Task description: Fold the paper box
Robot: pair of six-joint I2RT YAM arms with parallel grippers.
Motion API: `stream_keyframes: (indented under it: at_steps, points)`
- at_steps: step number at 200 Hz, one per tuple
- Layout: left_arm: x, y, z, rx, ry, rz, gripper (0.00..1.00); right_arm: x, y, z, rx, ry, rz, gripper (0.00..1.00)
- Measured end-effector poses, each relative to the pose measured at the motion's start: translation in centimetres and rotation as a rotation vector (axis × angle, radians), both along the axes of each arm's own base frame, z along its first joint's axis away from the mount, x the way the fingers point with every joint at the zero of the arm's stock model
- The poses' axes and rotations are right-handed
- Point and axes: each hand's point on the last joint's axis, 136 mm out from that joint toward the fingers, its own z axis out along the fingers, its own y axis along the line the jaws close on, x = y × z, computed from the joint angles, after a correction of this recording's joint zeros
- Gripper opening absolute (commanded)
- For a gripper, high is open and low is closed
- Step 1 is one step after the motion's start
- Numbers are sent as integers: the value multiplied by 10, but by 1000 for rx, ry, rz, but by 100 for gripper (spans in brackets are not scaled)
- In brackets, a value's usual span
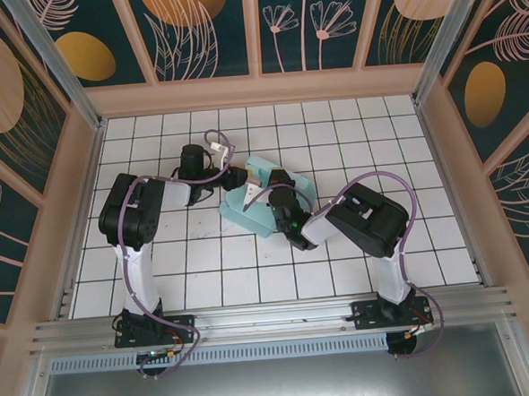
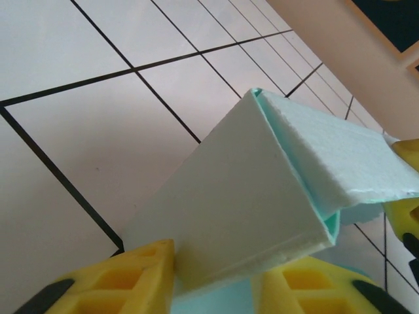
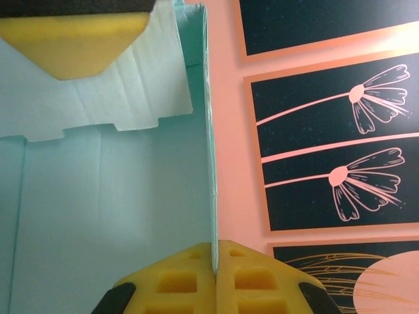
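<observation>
Right wrist: paper box (image 3: 111, 216) wall upright, pinched in right tool (image 3: 215, 256).

paper box (image 1: 245, 211) is lying mid-table (image 1: 350, 130) | left gripper (image 1: 235, 175) is reaching its left edge | right gripper (image 1: 275, 181) is hanging over its middle

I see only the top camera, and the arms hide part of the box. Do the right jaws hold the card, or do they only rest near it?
Observer: On the right wrist camera the right jaws are shut on a thin upright wall of the paper box. The wall's edge comes out from between them.
Operator: And the left jaws?
Observer: On the left wrist camera a folded wall of the box lies between the left jaws, which stand apart. Whether they squeeze it, I cannot tell.
</observation>
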Motion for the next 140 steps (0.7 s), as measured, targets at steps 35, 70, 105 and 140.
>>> stream_keyframes:
  at_steps: [35,70,105,140]
  points:
    - [2,1,-3,15,-11,16,14,2,-1,-2,7,14,-15,0]
    - [3,2,-3,24,-41,23,8,3,-2,-3,19,25,-30,0]
    - [6,3,-2,34,-59,32,7,2,3,-1,81,49,-22,22]
    - [5,1,-3,50,-69,32,6,-5,18,5,191,115,27,52]
